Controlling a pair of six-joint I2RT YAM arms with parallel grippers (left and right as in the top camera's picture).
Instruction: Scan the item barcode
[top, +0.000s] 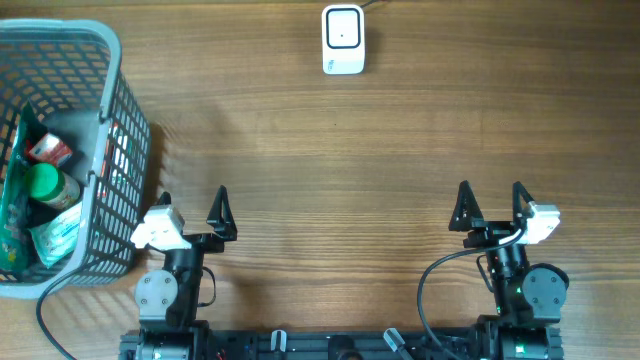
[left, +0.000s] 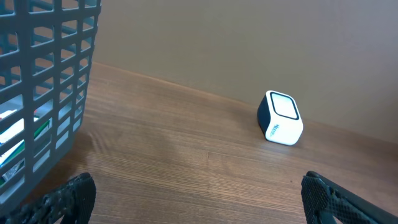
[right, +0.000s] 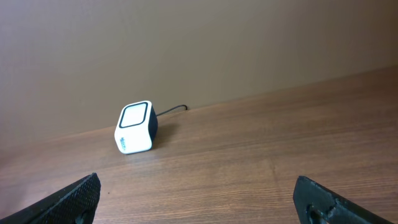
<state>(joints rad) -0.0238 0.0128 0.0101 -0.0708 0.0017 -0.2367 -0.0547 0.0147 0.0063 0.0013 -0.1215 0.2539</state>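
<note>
A white barcode scanner (top: 343, 39) with a dark-rimmed window stands at the table's far edge, also seen in the left wrist view (left: 281, 117) and the right wrist view (right: 135, 127). Several items lie in a grey basket (top: 120, 130) at the left, among them a green-capped bottle (top: 48, 186) and a red-and-white packet (top: 50, 150). My left gripper (top: 191, 205) sits near the front edge beside the basket, open and empty. My right gripper (top: 490, 200) rests at the front right, open with nothing between its fingers. Which item is the task's own I cannot tell.
The basket wall (left: 43, 93) fills the left of the left wrist view. A dark cable (right: 173, 110) runs from the scanner to the back. Bare wooden tabletop (top: 340, 170) lies between the grippers and the scanner.
</note>
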